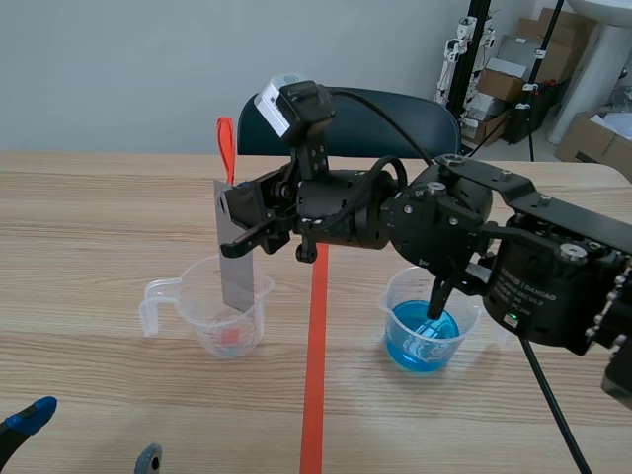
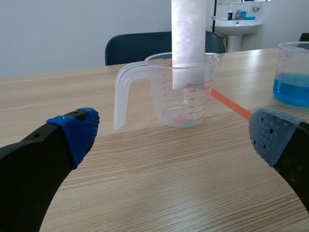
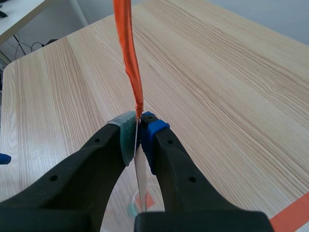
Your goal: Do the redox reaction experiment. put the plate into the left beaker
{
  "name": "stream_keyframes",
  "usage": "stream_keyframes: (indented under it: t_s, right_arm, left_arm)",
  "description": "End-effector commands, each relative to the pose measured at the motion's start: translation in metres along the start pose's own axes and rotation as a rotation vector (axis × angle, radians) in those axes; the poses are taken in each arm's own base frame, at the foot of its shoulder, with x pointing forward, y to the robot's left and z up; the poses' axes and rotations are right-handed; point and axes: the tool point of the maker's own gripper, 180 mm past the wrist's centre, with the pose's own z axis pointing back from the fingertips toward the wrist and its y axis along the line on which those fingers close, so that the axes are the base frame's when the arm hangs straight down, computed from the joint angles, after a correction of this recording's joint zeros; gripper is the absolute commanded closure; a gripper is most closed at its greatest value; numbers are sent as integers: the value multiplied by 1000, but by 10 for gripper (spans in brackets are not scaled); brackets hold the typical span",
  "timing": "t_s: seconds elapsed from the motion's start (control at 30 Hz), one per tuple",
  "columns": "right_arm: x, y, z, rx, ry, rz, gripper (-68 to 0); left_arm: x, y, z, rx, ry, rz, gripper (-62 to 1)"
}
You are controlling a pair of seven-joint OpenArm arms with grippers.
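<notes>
Plate seemingly blocks mouth of left beaker.

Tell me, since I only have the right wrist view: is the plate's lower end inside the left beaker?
Observer: Yes. In the scene view the plate hangs upright, its lower end below the rim of the left beaker.
Operator: Is it resting on the bottom?
Observer: No. The left wrist view shows its lower edge hanging well above the beaker's base.
Operator: Where is the left end effector?
Observer: The left end effector is open, low on the near side of the beaker, apart from it.
</notes>
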Motion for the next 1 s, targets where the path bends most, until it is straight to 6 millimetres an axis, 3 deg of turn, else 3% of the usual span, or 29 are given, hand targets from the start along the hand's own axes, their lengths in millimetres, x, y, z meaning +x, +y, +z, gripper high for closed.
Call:
stream_keyframes:
  t_s: [0.0, 0.33, 0.97]
  right_arm:
    - [13, 3, -2, 6, -51, 13, -6]
    - [-2, 12, -1, 9, -53, 64, -6]
    - [1, 18, 0, 17, -98, 147, -6]
  left_arm:
    - [11, 3, 1, -1, -49, -7, -623]
    - [11, 3, 1, -1, -49, -7, -623]
    - [11, 3, 1, -1, -49, -7, -623]
